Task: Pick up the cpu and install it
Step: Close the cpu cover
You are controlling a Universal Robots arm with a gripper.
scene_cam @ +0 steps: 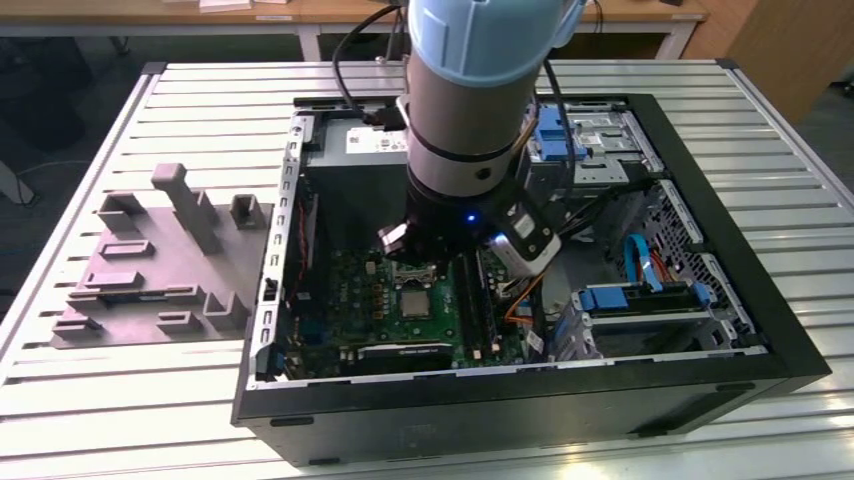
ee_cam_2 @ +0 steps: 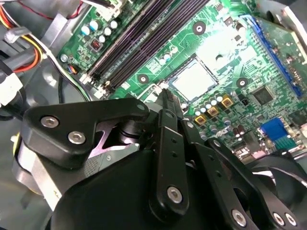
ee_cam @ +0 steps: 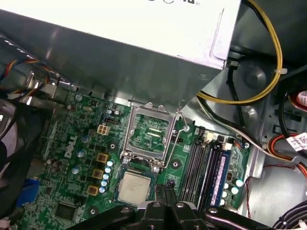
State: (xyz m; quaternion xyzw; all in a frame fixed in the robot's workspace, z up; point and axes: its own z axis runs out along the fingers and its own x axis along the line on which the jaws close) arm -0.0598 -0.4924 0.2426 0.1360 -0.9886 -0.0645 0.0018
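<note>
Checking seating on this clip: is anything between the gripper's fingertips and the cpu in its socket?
No. In the first wrist view the gripper sits beside the cpu, with bare socket edge and green board between them.

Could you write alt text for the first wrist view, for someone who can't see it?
A small silvery cpu lies flat in its socket on a green circuit board, just beyond the black gripper. The socket's metal frame stands hinged open, beside a grey metal box.

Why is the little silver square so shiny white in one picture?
In the second wrist view, glare bleaches the cpu and the green board beside it nearly white; in the first wrist view the cpu looks evenly pale grey, while the big metal box above is washed out instead.
</note>
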